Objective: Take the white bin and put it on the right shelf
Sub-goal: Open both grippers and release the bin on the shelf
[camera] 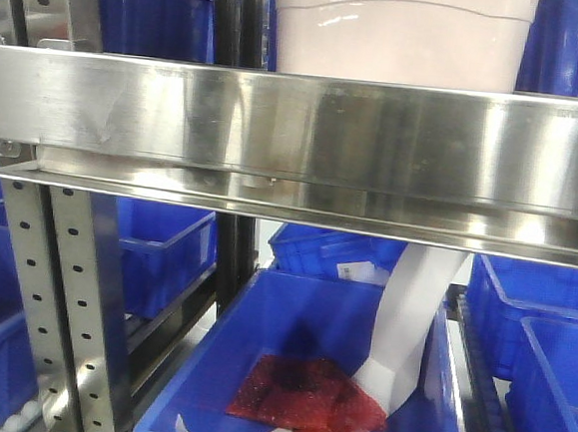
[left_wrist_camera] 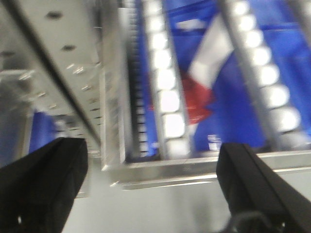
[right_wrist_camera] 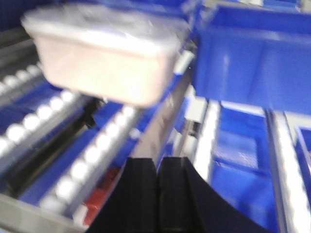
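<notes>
Bin (right_wrist_camera: pixel 102 58) free of both claws. Left claw (left_wrist_camera: pixel 155 194) spread wide, empty. Right claw (right_wrist_camera: pixel 158 194) fingers pressed together, gripping nothing. Shelf (camera: pixel 296 127) front rail ahead. Lower crate (camera: pixel 207 370) beneath holds red bags (camera: pixel 300 392). Bin sits up behind rail, over rollers (right_wrist_camera: pixel 112 136), upper crate (right_wrist_camera: pixel 252 58) just beside.

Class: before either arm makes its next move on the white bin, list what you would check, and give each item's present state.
1. Left gripper open and empty: ok.
2. Right gripper open for a grab: not ok; it is shut and empty.
3. Right gripper apart from the white bin: ok.
4. Bin's lid on: ok, as far as the blur shows.
5. Bin behind the front rail of the right shelf: ok.
6. Bin seated flat on the rollers: cannot tell, blurred.
</notes>
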